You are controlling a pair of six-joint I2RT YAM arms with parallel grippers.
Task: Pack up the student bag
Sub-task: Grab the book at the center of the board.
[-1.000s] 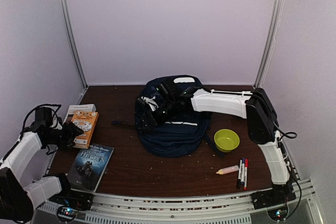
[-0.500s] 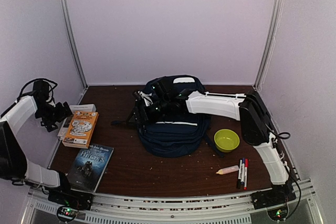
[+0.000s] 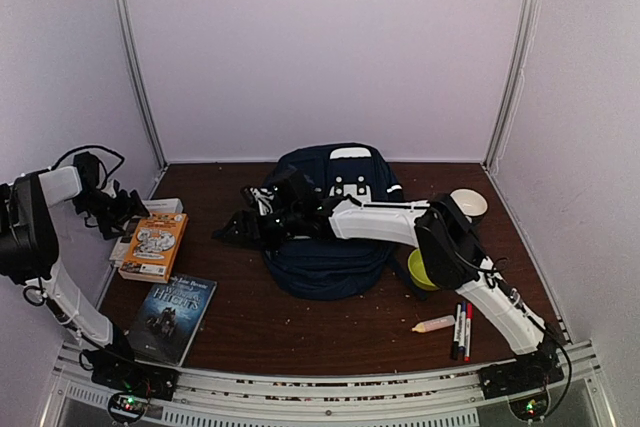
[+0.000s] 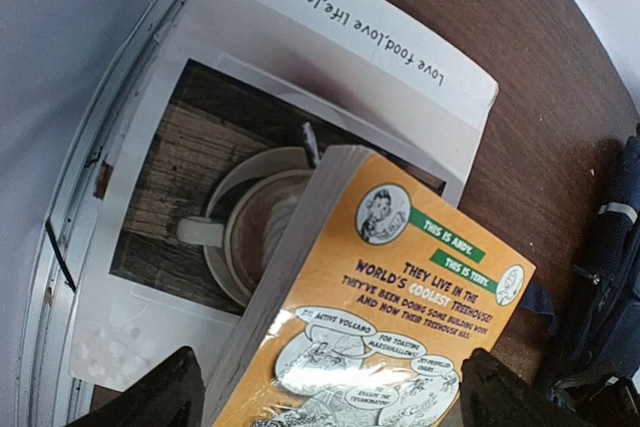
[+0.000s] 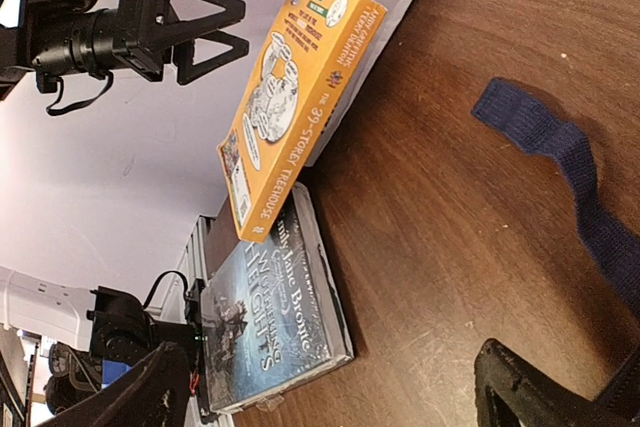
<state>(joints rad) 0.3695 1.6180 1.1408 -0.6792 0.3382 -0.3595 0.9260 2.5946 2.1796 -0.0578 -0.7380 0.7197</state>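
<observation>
The top external camera sat high above and behind both arm bases, looking down and forward over the whole table point(image 3: 300, 317) from afar. The left wrist camera looked steeply down past its own fingers point(image 4: 165, 397), close over the orange book point(image 4: 400, 327) just ahead of them. The right wrist camera, rolled sideways, looked low along the tabletop beyond its fingers point(image 5: 150, 387) toward the left gripper point(image 5: 246, 27). All three views shared that orange book.

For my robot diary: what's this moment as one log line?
left jaws open, near orange book | right jaws open, beside backpack | nothing held
</observation>
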